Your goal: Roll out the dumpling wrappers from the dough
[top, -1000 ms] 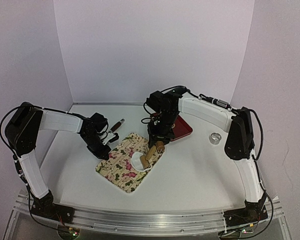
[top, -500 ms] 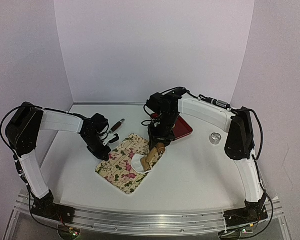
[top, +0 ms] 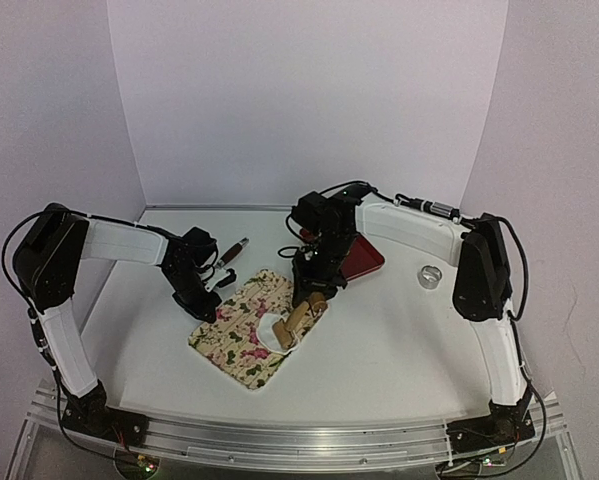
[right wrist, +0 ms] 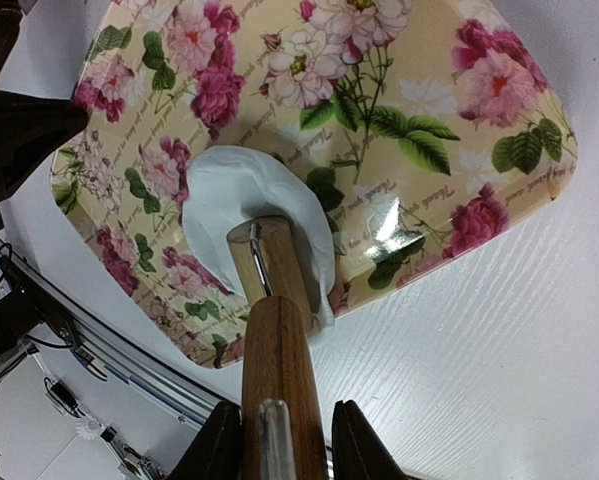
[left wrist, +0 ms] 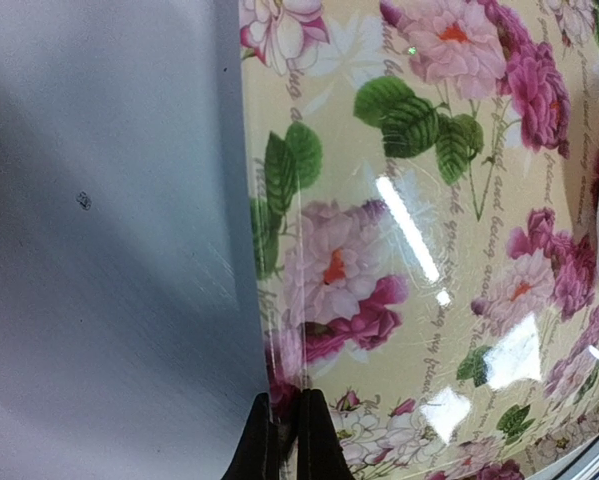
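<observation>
This looks like a robot lab's test booth dressed with a few kitchen props. Plain white walls point(top: 309, 100) close in a white table point(top: 379, 360) on three sides. Two arms, the left arm point(top: 119, 240) and the right arm point(top: 409, 225), are bolted to a bare metal rail point(top: 299, 440) along the near edge. Loose cables point(top: 419, 203) run over the arms, and small lit electronics sit by the rail. The kitchen side comes from what lies on the table: a floral board point(top: 229, 335), a rolling pin point(top: 297, 318) over some dough point(top: 269, 330), a red tray point(top: 364, 255) and a metal ring point(top: 431, 275).
</observation>
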Robot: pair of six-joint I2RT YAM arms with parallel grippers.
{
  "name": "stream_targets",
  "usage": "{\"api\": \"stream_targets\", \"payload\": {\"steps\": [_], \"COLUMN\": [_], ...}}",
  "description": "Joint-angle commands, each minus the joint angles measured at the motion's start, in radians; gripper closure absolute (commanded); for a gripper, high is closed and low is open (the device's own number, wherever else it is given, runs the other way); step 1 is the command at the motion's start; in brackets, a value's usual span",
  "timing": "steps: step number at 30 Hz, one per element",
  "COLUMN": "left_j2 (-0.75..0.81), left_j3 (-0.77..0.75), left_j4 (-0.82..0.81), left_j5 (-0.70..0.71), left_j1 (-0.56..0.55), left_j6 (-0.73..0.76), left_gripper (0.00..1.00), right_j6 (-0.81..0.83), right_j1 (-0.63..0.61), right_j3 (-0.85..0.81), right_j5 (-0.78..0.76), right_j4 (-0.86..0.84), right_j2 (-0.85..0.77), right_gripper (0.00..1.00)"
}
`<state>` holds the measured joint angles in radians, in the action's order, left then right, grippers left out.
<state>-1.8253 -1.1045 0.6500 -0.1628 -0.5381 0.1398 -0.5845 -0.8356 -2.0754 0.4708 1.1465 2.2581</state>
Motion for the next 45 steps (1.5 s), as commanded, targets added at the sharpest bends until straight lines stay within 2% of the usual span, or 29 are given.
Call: {"api": "stream_targets", "payload": {"steps": [1,19,37,45], "left_j2": [-0.032,-0.029,-0.033,-0.033], "left_j3": [-0.043,-0.04,-0.044,-0.042], "left_j4": [-0.015,-0.009,-0.018,-0.032], "left_j5": [0.04,0.039,0.015,0.001], "left_j1": [0.004,0.004,0.004,0.006], "left_j6": [-0.019,-0.035,-0.058,-0.082], "left_gripper": [1.0,1.0,1.0,1.0], "right_j6": [0.014,0.024,0.071,0.029], "right_j1": [-0.047,-0.087,-0.128,-0.14], "right_j3": [0.119,0.248,0.081,-0.116], "right_j5": [-0.036,-0.154,-0.115,-0.078], "right_j4": [0.015,-0.068,-0.075,-0.07], "right_j2": [0.062,0.108,0.168,0.008], "right_gripper": [1.0,1.0,1.0,1.0]}}
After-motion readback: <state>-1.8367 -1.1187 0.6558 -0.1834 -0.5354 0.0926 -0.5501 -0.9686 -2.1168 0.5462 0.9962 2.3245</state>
